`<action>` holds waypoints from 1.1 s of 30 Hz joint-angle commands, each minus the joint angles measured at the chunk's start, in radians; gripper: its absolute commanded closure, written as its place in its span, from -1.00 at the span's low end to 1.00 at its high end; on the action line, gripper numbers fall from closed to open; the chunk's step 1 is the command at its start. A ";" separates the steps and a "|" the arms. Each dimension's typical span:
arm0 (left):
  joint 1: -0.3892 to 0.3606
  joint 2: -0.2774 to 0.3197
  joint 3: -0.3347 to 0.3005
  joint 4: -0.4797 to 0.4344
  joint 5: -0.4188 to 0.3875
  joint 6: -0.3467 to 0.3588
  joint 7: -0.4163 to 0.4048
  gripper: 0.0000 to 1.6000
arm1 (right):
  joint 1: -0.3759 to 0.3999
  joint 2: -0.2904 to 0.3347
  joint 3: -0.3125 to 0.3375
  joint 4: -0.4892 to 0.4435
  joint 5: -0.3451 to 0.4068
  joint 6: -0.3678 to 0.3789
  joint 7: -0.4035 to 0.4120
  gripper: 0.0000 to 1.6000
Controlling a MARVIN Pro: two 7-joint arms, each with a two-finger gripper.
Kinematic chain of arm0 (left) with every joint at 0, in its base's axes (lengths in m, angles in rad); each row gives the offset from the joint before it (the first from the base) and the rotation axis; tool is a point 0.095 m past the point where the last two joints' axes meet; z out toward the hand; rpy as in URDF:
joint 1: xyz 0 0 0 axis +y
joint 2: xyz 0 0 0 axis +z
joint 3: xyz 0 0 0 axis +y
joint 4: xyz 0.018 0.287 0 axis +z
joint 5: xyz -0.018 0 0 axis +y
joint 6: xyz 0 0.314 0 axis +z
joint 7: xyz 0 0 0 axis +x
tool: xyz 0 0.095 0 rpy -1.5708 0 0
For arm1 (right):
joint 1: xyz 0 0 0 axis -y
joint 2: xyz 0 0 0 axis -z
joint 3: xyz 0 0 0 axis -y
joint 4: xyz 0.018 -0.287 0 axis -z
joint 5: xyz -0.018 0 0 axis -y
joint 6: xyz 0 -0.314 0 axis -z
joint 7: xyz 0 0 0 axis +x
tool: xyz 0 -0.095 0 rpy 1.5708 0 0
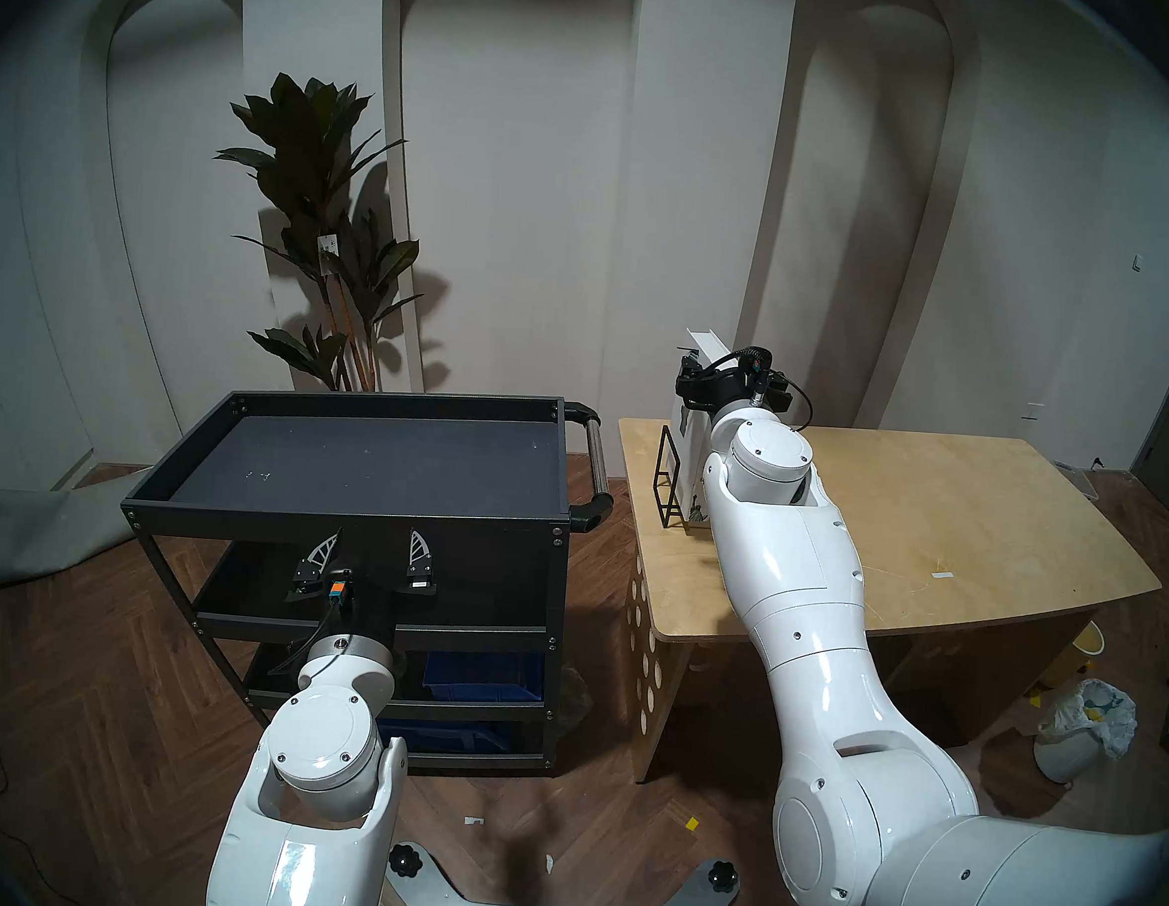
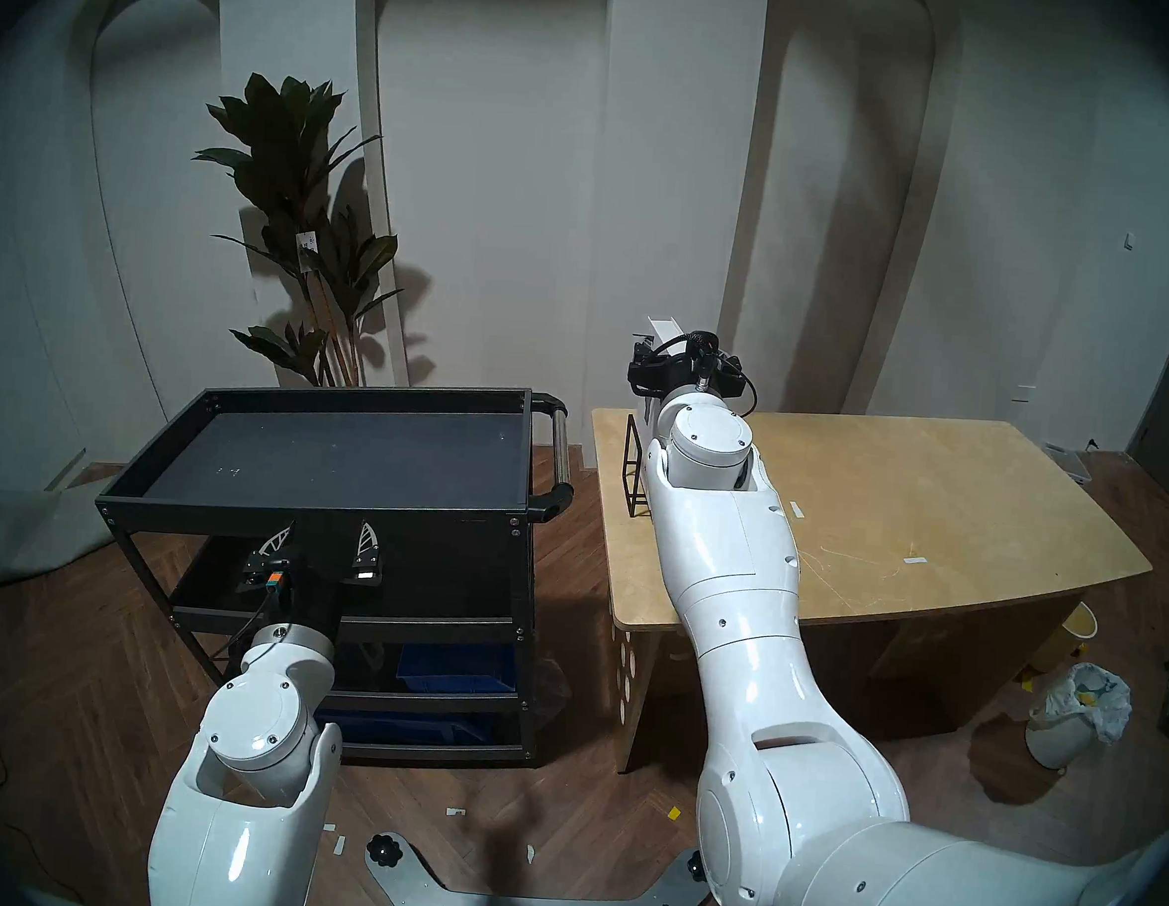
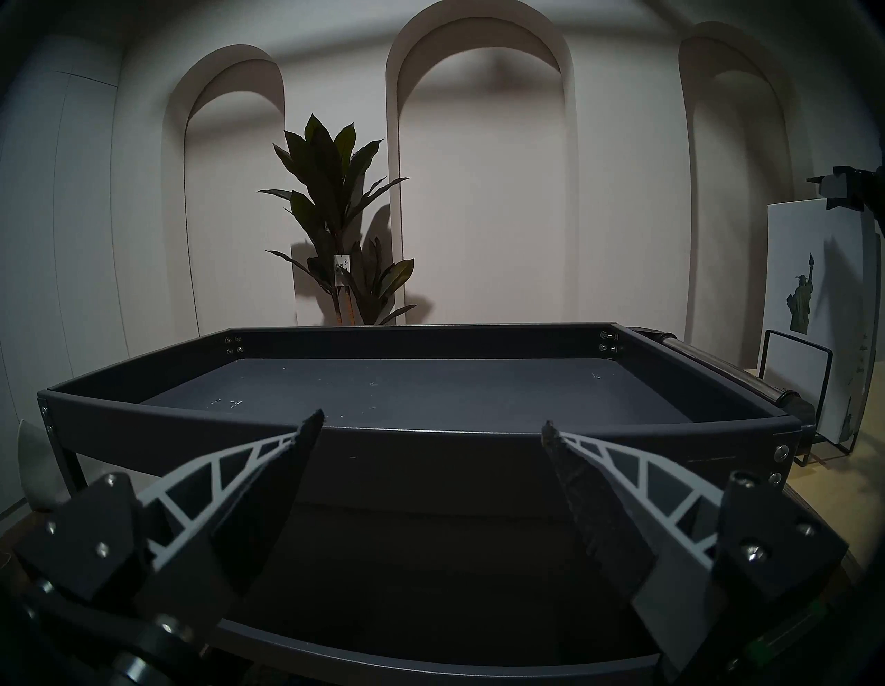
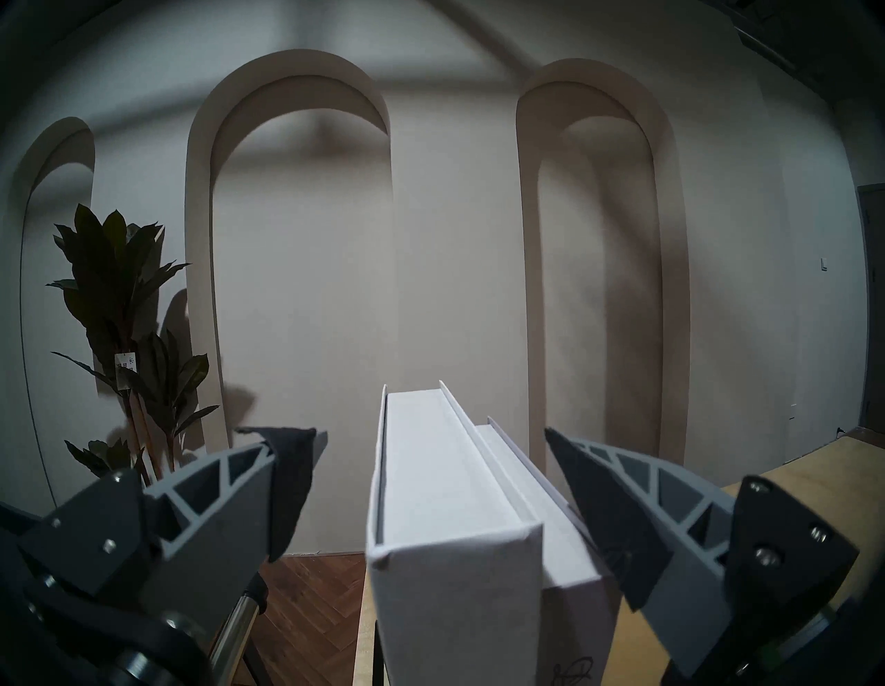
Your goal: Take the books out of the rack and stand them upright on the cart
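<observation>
Wooden table (image 1: 944, 508); books (image 4: 459, 503) racked (upright)

Dim indoor light, all four views. Fisheye with a dark rim — straight wall lines bow near the edges. Soft double shadows of the plant (image 1: 321, 230) on the white wall, so light arrives from the camera side. Mild glare on the right arm's (image 1: 829, 666) white shell; head views sharp. Wrist views murkier — the cart (image 3: 421, 431) tray is nearly black, finger bases at the bottom corners are soft, and the right wrist's background is slightly blurred.
</observation>
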 commanded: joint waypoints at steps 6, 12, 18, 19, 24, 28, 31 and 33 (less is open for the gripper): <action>-0.005 0.001 0.003 -0.023 0.003 -0.002 0.006 -1.00 | 0.043 0.000 0.000 0.022 0.001 -0.022 0.012 -1.00; -0.006 0.000 0.004 -0.021 0.002 -0.003 0.011 -1.00 | 0.055 -0.002 0.001 0.053 -0.004 -0.032 0.017 -1.00; -0.006 -0.001 0.005 -0.020 0.000 -0.006 0.016 -1.00 | 0.052 -0.003 0.000 0.047 -0.008 -0.035 0.025 -1.00; -0.006 -0.001 0.005 -0.020 0.000 -0.007 0.016 -1.00 | 0.051 -0.003 0.000 0.042 -0.008 -0.035 0.027 -1.00; -0.007 0.000 0.006 -0.020 -0.002 -0.007 0.016 -1.00 | 0.046 -0.002 0.001 0.023 -0.009 -0.032 0.031 -1.00; -0.008 0.001 0.008 -0.020 -0.003 -0.008 0.017 -1.00 | 0.035 -0.002 -0.001 0.001 -0.013 -0.026 0.035 -1.00; -0.008 0.001 0.008 -0.020 -0.004 -0.008 0.017 -1.00 | 0.028 -0.003 -0.002 -0.010 -0.014 -0.022 0.036 -1.00; -0.007 0.001 0.009 -0.020 -0.005 -0.008 0.017 -1.00 | 0.024 -0.003 -0.002 -0.017 -0.016 -0.019 0.037 -0.95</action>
